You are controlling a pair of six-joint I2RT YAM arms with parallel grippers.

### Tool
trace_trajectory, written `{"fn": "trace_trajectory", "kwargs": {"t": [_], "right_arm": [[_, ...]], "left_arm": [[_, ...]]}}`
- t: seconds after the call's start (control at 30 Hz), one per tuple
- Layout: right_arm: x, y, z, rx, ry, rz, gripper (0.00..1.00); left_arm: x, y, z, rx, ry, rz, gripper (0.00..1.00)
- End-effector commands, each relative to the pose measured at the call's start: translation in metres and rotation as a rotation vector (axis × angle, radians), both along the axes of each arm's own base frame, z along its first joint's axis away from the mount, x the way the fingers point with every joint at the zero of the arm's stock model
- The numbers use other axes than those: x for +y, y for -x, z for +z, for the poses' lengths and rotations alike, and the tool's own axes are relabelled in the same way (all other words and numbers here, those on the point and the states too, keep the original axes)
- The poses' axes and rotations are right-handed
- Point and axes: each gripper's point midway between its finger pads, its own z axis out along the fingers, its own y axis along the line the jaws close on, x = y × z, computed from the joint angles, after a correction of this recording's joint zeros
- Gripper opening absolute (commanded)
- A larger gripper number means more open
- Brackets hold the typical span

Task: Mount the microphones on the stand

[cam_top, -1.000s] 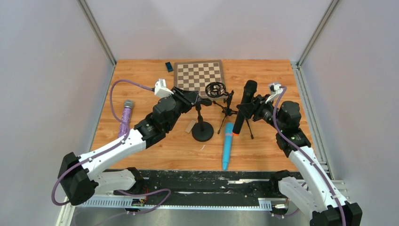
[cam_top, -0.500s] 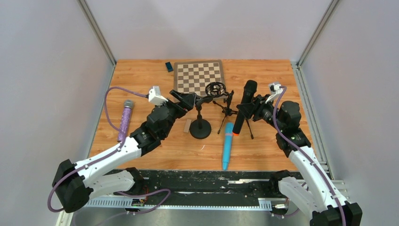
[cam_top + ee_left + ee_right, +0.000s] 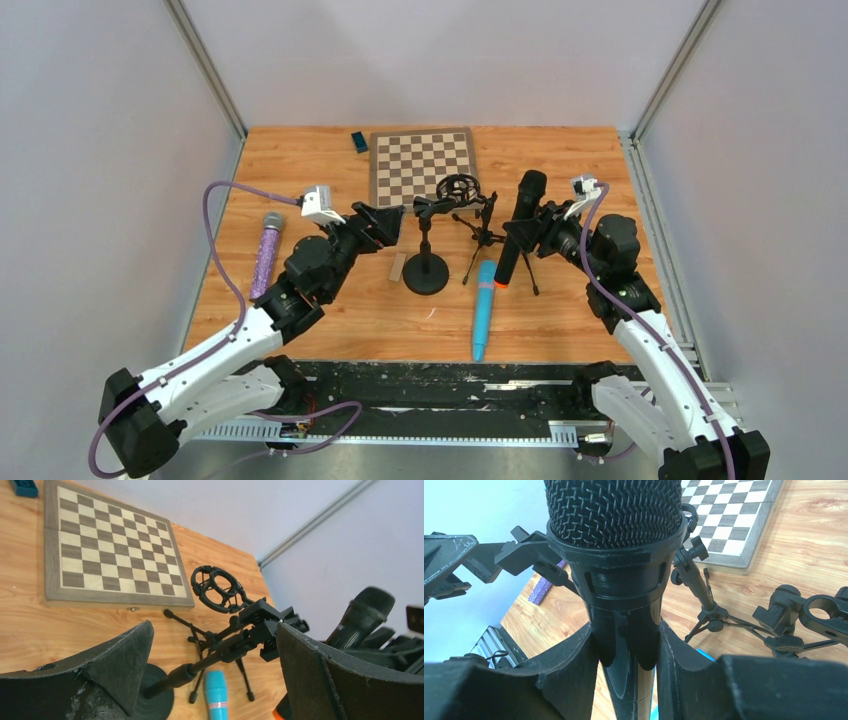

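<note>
Wooden table (image 3: 570, 320); right pincer (image 3: 626, 680) grips black microphone (image 3: 616, 540).

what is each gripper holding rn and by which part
The right gripper grips the black microphone on its upper body, just below the grille. The left gripper is open and holds nothing.

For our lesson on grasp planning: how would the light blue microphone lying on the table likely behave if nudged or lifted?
The light blue microphone looks round and smooth, so a sideways nudge would probably roll it across the table. It looks rigid, so it should lift without bending.
</note>
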Motion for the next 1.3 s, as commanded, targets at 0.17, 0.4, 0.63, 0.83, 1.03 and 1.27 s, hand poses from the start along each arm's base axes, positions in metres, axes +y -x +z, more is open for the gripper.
{"fn": "trace_trajectory", "kwargs": {"t": [0.17,0.4,0.63,0.83,1.03,1.27], "right_arm": [[0.0,-0.003,0.022,-0.079,-0.027,-0.003,0.0],[-0.001,-0.004,0.021,-0.082,-0.02,-0.007,0.0],[-0.001,-0.004,0.02,-0.084,-0.015,-0.007,0.0],[-0.001,-0.003,0.019,-0.082,-0.016,-0.003,0.0],[0.0,-0.003,0.021,-0.092,-0.01,0.005,0.0],[0.002,0.0,0.022,-0.105,-0.002,0.028,0.0]], "left_arm": [[0.0,0.007,0.011,-0.102,-0.285,-0.114,1.0],[0.002,0.016,-0.022,-0.026,-0.557,-0.225,1.0],[-0.028,0.033,-0.043,-0.038,-0.726,-0.495,1.0],[-0.049,0.048,-0.042,-0.12,-0.754,-0.671,1.0],[-0.056,0.051,-0.03,-0.203,-0.769,-0.767,1.0],[-0.053,0.038,-0.01,-0.233,-0.686,-0.847,1.0]]}}
